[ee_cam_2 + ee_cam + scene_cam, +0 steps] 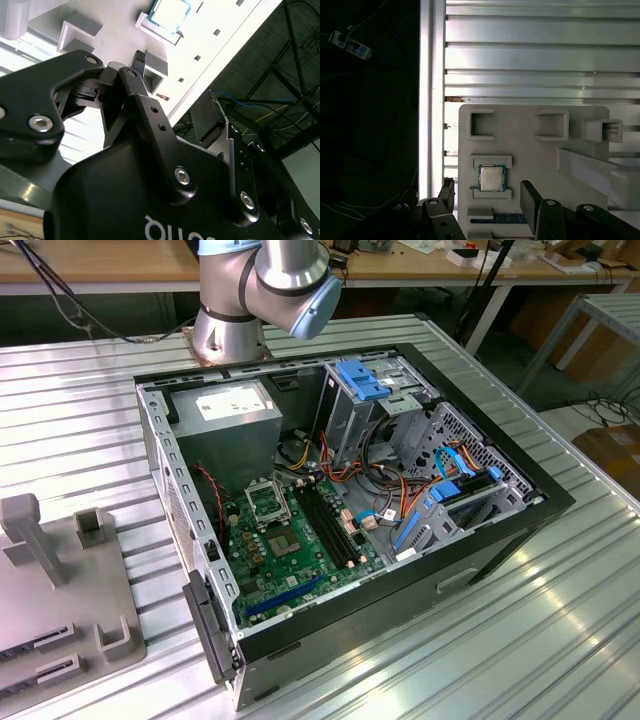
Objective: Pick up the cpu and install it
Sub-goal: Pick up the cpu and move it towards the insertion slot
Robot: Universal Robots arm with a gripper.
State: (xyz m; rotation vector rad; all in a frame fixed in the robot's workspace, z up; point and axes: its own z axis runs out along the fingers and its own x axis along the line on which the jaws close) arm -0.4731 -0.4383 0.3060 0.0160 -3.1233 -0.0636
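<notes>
over grey fixture tray [525, 160]: hovering w/ gripper [487, 192] fingers [530, 200] part open, gripping nothing, centred on cpu [491, 178] but apart. seated flat, metal top up, betw raised nest walls on tray, prob. to keep it square for edge grasp.

Cpu [170, 12] in pale fixture [117, 32]

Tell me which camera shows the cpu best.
The first wrist view: the cpu lies face-on in its recess on the grey fixture, whole and unobstructed. The second wrist view catches it obliquely, cut by the frame edge. The exterior view shows part of that fixture.
</notes>
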